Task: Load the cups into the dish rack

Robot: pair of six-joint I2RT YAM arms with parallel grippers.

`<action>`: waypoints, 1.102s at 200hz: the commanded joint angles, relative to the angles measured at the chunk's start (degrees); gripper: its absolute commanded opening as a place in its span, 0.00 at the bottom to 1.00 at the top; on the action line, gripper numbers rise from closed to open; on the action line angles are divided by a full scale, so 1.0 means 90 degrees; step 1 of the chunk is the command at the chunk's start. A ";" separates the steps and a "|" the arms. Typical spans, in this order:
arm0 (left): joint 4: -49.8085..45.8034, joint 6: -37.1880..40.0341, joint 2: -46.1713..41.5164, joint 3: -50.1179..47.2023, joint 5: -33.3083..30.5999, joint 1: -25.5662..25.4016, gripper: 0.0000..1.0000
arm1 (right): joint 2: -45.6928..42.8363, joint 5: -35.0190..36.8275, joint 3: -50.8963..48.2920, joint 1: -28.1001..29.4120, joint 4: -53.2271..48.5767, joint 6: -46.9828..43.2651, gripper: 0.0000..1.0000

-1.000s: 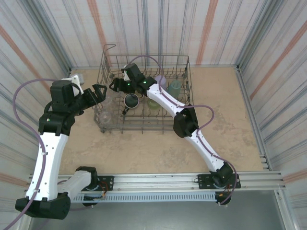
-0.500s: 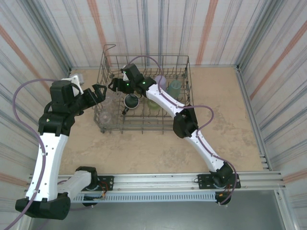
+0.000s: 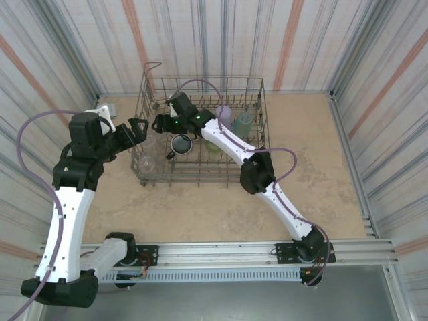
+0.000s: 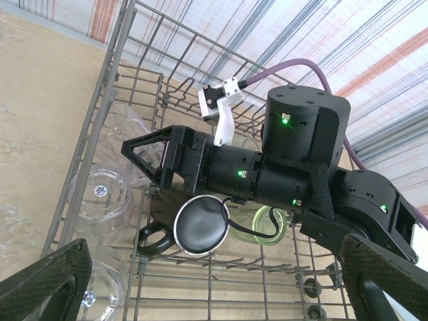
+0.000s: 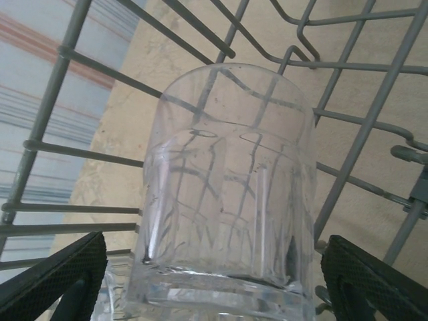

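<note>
Clear glass tumbler (image 5: 227, 180) sits centre frame in the right wrist view, inside the grey wire dish rack (image 3: 207, 90). Its long axis runs up-frame: thick base low, mouth toward the top edge. Right tool (image 5: 212, 244) is spread wide, flanking the base, no clear contact. Left tool (image 3: 138, 128) is fully spread and empty, beside the rack's left wall.
</note>
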 commanded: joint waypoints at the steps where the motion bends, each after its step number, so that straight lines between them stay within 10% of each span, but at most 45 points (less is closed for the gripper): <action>1: -0.0032 0.0055 -0.0104 -0.0035 0.0018 0.0067 0.99 | -0.0004 0.0103 0.0043 0.0277 -0.0917 -0.0074 0.85; 123: -0.0070 0.0042 -0.0143 -0.0008 0.0026 0.0071 0.99 | 0.0028 -0.0756 0.0037 0.0295 -0.0394 0.0198 0.40; 220: -0.0283 0.0163 -0.0154 0.0210 -0.0119 0.0076 0.99 | -0.1598 -0.0834 -0.1146 -0.0046 0.0089 0.0218 0.34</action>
